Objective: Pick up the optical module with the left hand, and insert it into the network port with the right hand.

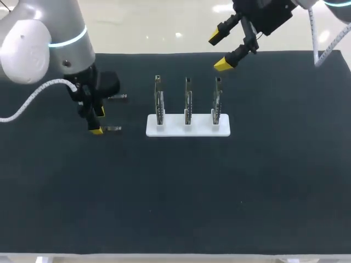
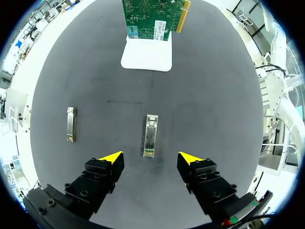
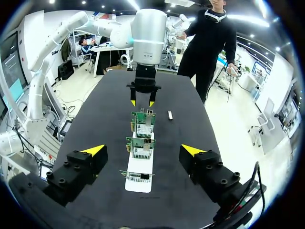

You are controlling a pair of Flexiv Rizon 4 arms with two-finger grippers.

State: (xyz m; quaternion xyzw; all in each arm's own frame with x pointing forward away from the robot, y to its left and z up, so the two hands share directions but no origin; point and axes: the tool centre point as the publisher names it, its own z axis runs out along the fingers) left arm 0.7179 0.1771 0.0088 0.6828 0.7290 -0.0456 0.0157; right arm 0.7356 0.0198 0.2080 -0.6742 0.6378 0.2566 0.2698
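Observation:
Two small metal optical modules lie on the black mat left of the card stand: a nearer one [image 1: 113, 129] and a farther one [image 1: 117, 97]. My left gripper [image 1: 97, 121] hovers open above the nearer module. In the left wrist view that module [image 2: 150, 136] lies flat just ahead of the open left gripper [image 2: 150, 160], centred on the gap and untouched; the other module [image 2: 71, 124] lies off to one side. My right gripper [image 1: 218, 51] hangs open and empty above the table's far edge, behind the stand. The right wrist view shows the right gripper [image 3: 143, 150] open, with the cards [image 3: 141, 147] ahead of it.
A white stand [image 1: 188, 125] holds three upright green network cards [image 1: 188, 101] in a row at mid-table. From the left wrist the stand [image 2: 146, 55] and a card [image 2: 152, 16] lie beyond the module. Bare black mat fills the table's near half.

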